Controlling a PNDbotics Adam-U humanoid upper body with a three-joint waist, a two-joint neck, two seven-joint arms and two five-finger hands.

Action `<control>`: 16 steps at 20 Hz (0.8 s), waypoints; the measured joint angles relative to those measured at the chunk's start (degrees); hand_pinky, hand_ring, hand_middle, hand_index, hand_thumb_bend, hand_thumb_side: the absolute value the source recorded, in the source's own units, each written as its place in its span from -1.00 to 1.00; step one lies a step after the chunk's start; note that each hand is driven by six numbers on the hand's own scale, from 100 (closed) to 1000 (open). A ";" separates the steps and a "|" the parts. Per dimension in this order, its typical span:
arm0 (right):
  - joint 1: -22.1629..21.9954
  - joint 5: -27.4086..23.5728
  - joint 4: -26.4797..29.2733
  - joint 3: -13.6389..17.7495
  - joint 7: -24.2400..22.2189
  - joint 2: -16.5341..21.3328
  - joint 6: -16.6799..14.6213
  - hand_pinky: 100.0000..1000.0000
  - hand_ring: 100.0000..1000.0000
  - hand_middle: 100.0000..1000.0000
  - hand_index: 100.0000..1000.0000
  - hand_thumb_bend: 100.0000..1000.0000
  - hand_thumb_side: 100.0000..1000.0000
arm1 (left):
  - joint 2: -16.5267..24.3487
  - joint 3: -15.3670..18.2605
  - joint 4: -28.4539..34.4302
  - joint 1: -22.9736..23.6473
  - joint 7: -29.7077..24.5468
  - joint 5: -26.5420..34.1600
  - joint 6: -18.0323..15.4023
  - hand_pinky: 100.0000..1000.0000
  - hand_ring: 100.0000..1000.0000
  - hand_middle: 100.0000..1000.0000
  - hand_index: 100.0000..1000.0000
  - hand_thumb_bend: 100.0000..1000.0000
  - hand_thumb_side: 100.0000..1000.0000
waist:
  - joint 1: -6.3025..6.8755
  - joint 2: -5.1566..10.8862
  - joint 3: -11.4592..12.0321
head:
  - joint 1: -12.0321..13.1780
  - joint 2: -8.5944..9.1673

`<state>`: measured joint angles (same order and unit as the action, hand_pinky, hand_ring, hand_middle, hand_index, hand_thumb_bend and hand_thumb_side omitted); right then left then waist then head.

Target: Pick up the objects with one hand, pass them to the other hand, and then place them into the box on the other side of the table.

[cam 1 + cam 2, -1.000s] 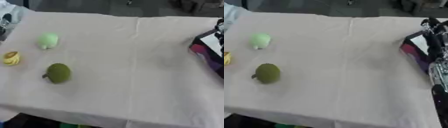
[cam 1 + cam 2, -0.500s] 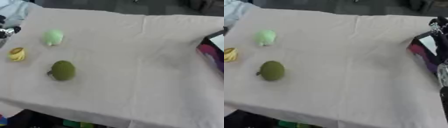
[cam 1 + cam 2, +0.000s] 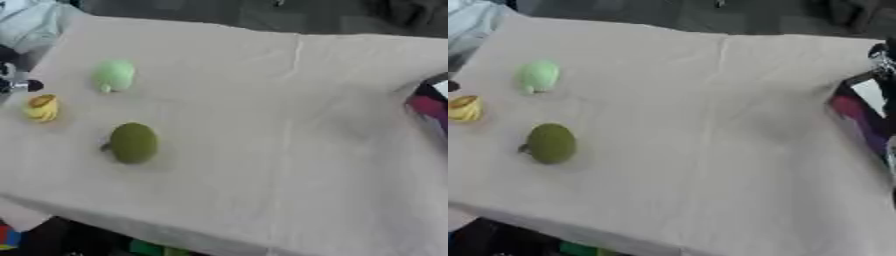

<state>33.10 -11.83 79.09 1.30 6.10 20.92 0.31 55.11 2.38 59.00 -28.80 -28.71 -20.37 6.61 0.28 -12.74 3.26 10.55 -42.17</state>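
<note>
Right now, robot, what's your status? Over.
Left hand just peeking in at left edge, holding nothing. Right hand not clearly seen. Pale green fruit, yellow thing, dark green fruit all on cloth. Box at right edge. Nothing in between.

I see a beige cloth point(image 3: 289, 125) over the table, w/ a fold line down its middle. Pale blue fabric point(image 3: 31, 22) lies at far left corner, beside the cloth edge.
</note>
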 measured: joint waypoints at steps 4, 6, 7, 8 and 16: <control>-0.02 0.00 -0.22 -0.01 -0.12 0.00 0.05 1.00 0.92 0.82 0.88 -1.00 0.03 | -0.06 -0.63 -1.72 -0.65 -1.53 -5.69 0.36 0.70 0.68 0.59 0.66 0.12 -1.00 | -0.04 -0.01 -0.06 | 0.72 -0.01; -0.02 0.00 -0.33 -0.01 -0.13 0.00 0.05 1.00 0.92 0.82 0.88 -1.00 0.03 | -0.18 -0.95 -2.97 -1.02 -1.99 -8.61 0.49 0.68 0.68 0.58 0.66 0.13 -1.00 | -0.04 -0.01 -0.07 | 1.12 -0.01; -0.02 0.00 -0.33 -0.01 -0.14 0.00 0.05 1.00 0.92 0.82 0.88 -1.00 0.04 | -0.35 -1.12 -3.62 -1.23 -2.06 -10.06 0.55 0.66 0.68 0.58 0.65 0.13 -1.00 | -0.04 -0.01 -0.07 | 1.21 -0.01; -0.02 0.00 -0.34 -0.01 -0.15 0.00 0.05 1.00 0.92 0.82 0.88 -1.00 0.04 | -0.64 -1.17 -4.22 -1.54 -2.03 -11.45 0.58 0.65 0.69 0.59 0.65 0.13 -1.00 | -0.05 -0.01 -0.07 | 1.33 -0.01; -0.04 0.00 -0.53 -0.02 -0.29 0.00 -0.03 1.00 0.92 0.81 0.88 -1.00 0.04 | -3.08 -1.88 -9.28 -3.57 -1.11 -19.63 0.44 0.60 0.70 0.59 0.65 0.17 -1.00 | -0.40 -0.03 -0.08 | 1.42 -0.01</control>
<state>33.06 -11.83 78.56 1.29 5.81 20.92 0.28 52.03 0.51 49.72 -32.37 -29.81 -40.00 7.05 -0.12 -12.76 3.18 11.97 -42.17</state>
